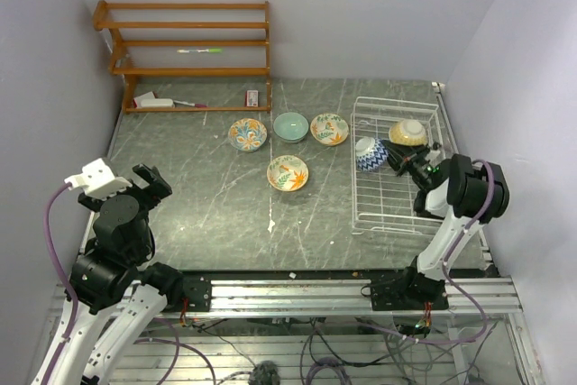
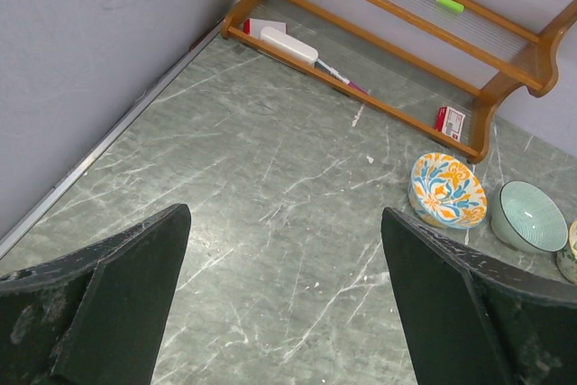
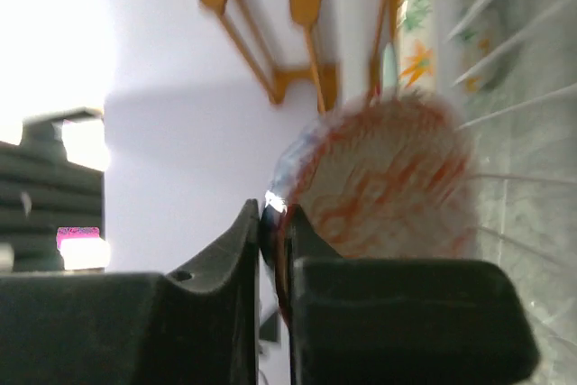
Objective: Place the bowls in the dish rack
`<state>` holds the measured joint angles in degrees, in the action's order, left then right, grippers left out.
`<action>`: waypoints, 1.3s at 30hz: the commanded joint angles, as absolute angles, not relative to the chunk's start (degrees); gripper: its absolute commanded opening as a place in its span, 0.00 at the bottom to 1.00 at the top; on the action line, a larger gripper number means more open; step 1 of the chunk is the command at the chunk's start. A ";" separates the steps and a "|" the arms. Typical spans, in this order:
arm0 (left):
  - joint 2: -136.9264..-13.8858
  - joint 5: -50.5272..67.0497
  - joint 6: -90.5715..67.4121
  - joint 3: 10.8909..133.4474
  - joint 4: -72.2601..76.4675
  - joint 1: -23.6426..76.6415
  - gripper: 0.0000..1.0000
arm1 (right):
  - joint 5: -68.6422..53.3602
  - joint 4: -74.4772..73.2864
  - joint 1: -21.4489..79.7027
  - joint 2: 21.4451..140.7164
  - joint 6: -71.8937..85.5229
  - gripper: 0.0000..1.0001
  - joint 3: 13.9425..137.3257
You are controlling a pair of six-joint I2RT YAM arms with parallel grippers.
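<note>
Bowl (image 3: 388, 187): pinched at rim by right gripper (image 3: 273, 215), inside rack (image 1: 397, 205). Lower gently between wires, clear of other bowl (image 1: 408, 132), then release. Left gripper (image 2: 284, 295) open, idle.

The bowls (image 1: 288, 172) look glossy ceramic, dish rack (image 1: 383, 215) white-coated wire, table (image 1: 207, 196) veined stone, shelf (image 1: 180, 24) wood.

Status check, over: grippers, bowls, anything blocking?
Left gripper open over bare table. Right gripper shut on red-patterned bowl rim, at dish rack. One upturned bowl racked; four bowls waiting. No obstruction seen.
</note>
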<state>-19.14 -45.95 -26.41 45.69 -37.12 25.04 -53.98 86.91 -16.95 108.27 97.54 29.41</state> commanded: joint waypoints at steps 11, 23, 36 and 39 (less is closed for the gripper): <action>-18.41 -46.89 -26.74 46.21 -35.82 24.52 0.98 | -50.81 62.25 -17.09 98.59 79.02 0.11 27.95; -17.67 -46.36 -26.78 46.22 -35.81 24.52 0.98 | -46.79 36.28 -17.19 92.06 62.39 0.54 32.43; -17.48 -45.98 -26.69 46.16 -35.45 24.52 0.98 | -36.39 9.86 -16.81 78.46 44.05 0.65 42.03; -17.50 -45.78 -26.57 46.10 -35.33 24.52 0.98 | -34.59 5.87 -15.94 76.68 40.52 0.65 43.62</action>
<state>-17.85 -45.95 -26.41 45.69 -37.12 25.02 -39.00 15.70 -16.91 78.59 48.40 41.76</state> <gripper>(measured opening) 0.981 0.649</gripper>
